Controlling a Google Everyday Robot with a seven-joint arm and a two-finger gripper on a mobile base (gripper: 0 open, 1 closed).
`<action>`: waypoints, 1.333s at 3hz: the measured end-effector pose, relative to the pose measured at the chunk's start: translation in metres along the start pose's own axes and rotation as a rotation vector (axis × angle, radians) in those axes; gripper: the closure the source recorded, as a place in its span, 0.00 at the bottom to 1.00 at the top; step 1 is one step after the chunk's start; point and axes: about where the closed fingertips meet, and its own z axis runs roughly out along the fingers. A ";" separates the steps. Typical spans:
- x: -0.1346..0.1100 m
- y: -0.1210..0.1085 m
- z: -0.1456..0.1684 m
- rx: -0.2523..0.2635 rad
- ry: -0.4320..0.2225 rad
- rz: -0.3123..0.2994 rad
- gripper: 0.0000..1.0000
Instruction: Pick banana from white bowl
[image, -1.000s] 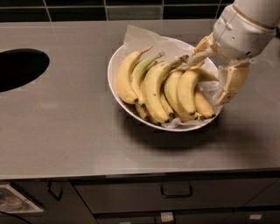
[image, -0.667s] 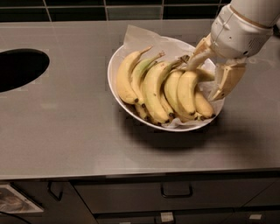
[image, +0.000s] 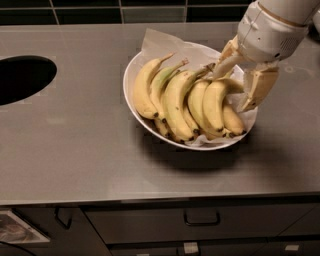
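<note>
The white bowl (image: 131, 75), lined with crumpled white paper, stands on the steel counter and holds several bananas. The banana (image: 215, 104), plain yellow and strongly arched, lies second from the right; its stem end is hidden behind my gripper. My gripper (image: 233, 90) reaches down into the bowl's right side. It is open, with one finger (image: 224, 65) left of the banana's upper end and the other finger (image: 257, 87) right of it. A green-tinged banana (image: 160, 82) and a long fat yellow banana (image: 175, 105) lie further left.
A dark oval hole (image: 20, 77) is cut in the counter at far left. A dark tiled wall runs along the back. Drawers with handles (image: 201, 218) sit under the counter's front edge. The arm's white body (image: 272, 30) hangs over the bowl's right rim.
The right finger has moved in to the left, toward the banana, narrowing the gap between the fingers. The bananas and the bowl have not moved.
</note>
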 end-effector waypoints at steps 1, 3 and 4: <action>-0.003 -0.009 -0.003 0.008 0.012 -0.013 0.36; -0.005 -0.017 -0.007 0.020 0.020 -0.026 0.36; -0.002 -0.014 -0.005 0.017 0.015 -0.017 0.36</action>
